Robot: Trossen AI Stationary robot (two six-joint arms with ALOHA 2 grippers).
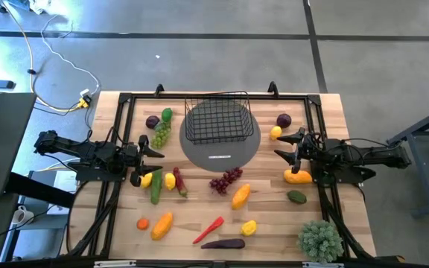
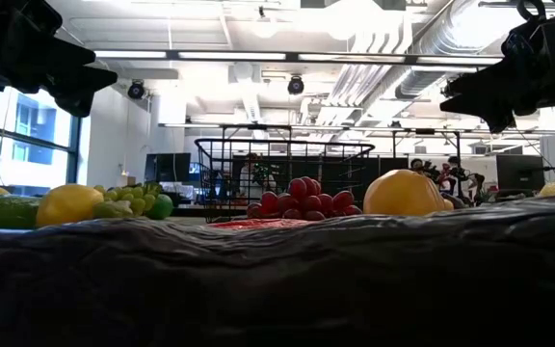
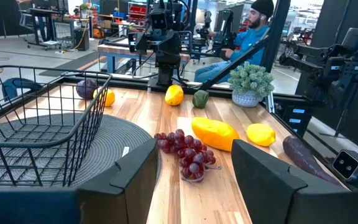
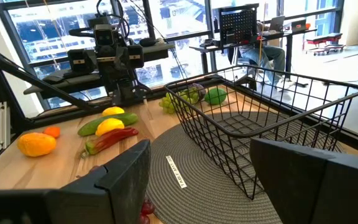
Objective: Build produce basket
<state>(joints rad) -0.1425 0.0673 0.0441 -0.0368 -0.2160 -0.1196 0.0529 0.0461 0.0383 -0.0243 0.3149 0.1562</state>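
Note:
The black wire basket (image 1: 218, 119) stands on its bottom on the far part of the grey round mat (image 1: 222, 152), with nothing in it. Produce lies loose on the wooden table: purple grapes (image 1: 226, 179), green grapes (image 1: 161, 134), a cucumber (image 1: 156, 187), lemons (image 1: 249, 227), a red chilli (image 1: 208, 229) and a purple eggplant (image 1: 223, 243). My left gripper (image 1: 157, 147) hangs open above the table left of the mat, pointing level at it. My right gripper (image 1: 280, 146) hangs open right of the mat, facing the left one. Neither touches anything.
A bushy green potted plant (image 1: 319, 240) stands at the near right corner. A black frame (image 1: 125, 100) runs along the table's far edge and both sides. Bare wood lies near the mat's front. A person (image 3: 253, 31) sits in the room beyond the table.

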